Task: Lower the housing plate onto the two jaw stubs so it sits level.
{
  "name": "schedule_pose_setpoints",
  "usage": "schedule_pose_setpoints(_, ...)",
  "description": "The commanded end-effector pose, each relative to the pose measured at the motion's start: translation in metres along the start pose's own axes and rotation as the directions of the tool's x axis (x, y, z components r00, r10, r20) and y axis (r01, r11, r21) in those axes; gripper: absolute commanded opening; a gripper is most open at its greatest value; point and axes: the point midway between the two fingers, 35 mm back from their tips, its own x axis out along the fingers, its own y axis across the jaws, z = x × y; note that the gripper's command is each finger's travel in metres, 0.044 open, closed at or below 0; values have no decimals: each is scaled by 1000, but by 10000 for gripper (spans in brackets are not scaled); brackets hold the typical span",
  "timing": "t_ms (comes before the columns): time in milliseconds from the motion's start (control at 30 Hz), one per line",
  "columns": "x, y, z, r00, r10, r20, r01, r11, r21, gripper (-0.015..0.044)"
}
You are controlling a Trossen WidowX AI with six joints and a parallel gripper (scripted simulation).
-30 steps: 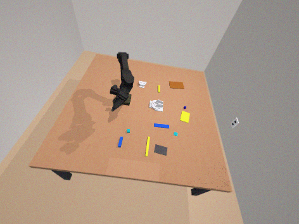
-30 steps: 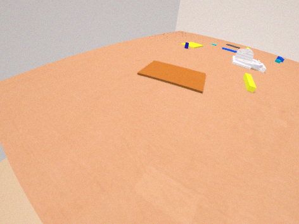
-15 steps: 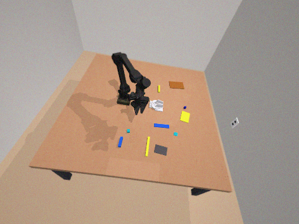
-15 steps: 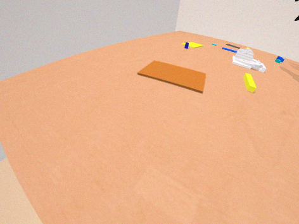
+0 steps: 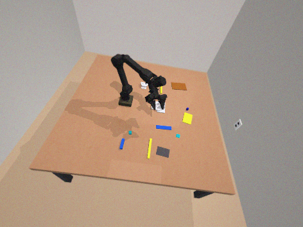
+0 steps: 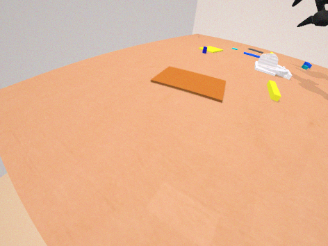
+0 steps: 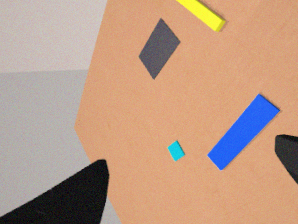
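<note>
A white assembly [image 5: 158, 106] [image 6: 268, 63] sits on the table, with a low base and a rounded, ribbed part standing up. I cannot tell its jaws, pins and stubs apart. A small white piece [image 5: 144, 85] lies nearer the arm's base; I cannot tell which white part is the housing plate. My gripper [image 5: 158, 109] [image 6: 295, 16] [image 7: 191, 156] is open with nothing between its fingers. It overlaps the assembly in the top view, but the exterior view shows it well above the table. The wrist view does not show the white parts.
A brown plate [image 5: 178, 86] [image 6: 189, 83] and a short yellow block [image 5: 161, 90] [image 6: 273, 90] lie near the assembly. A blue bar [image 5: 164, 127] [image 7: 243, 132], a cyan piece [image 5: 178, 136] [image 7: 176, 151], a grey plate [image 5: 163, 152] [image 7: 159, 49] and a yellow slab [image 5: 187, 118] [image 6: 211, 49] lie farther out.
</note>
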Motion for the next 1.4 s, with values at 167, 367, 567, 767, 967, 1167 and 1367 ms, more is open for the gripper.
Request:
schedule_pose_setpoints(167, -24, -36, -83, 970, -131, -203, 111, 988, -105, 440)
schedule_pose_setpoints(367, -53, -72, -138, 916, -252, -312, 197, 960, -200, 440)
schedule_pose_setpoints(567, -93, -118, -182, 842, -389, -373, 278, 906, -318, 440)
schedule_pose_setpoints(767, -140, -172, -210, 765, -524, -375, 346, 825, -447, 440)
schedule_pose_setpoints(967, -195, -234, -218, 693, -649, -314, 400, 708, -582, 440)
schedule_pose_setpoints(1167, -248, -294, -202, 650, -732, -203, 429, 575, -696, 440)
schedule_pose_setpoints(1367, -267, -317, -190, 645, -750, -149, 438, 522, -732, 440)
